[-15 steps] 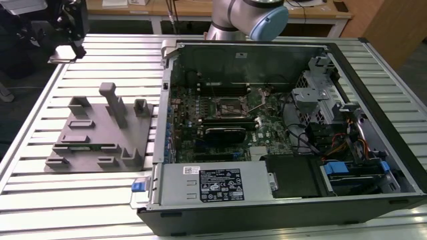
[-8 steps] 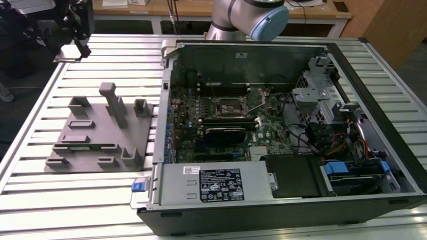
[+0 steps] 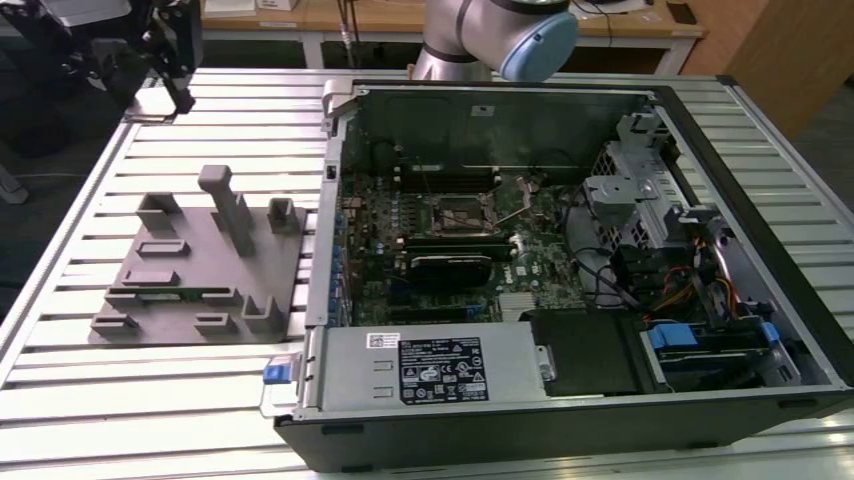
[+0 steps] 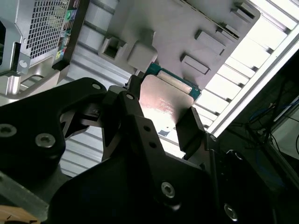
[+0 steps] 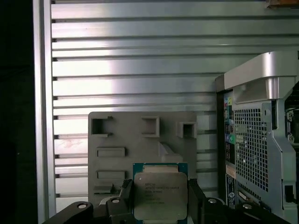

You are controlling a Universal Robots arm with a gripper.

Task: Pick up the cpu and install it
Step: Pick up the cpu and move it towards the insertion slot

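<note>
The cpu (image 5: 160,196) is a flat square chip with a silvery metal top and a green rim. My gripper (image 5: 160,199) is shut on it, one black finger on each side edge. In the second wrist view the cpu (image 4: 166,99) sits between the same two fingers (image 4: 189,127), lifted well above the table. The grey fixture plate (image 5: 140,135) lies below the chip. In the exterior view the arm's black tool end (image 3: 150,45) hangs over the table's far left corner. The motherboard's square socket (image 3: 467,212) lies open inside the computer case (image 3: 534,420).
The grey fixture plate (image 3: 200,265) with raised blocks and posts lies on the slatted aluminium table (image 3: 80,400), to the exterior view's left of the case. The case wall (image 3: 327,200) stands between plate and motherboard. Cables and drive bays (image 3: 694,300) fill the case's right side.
</note>
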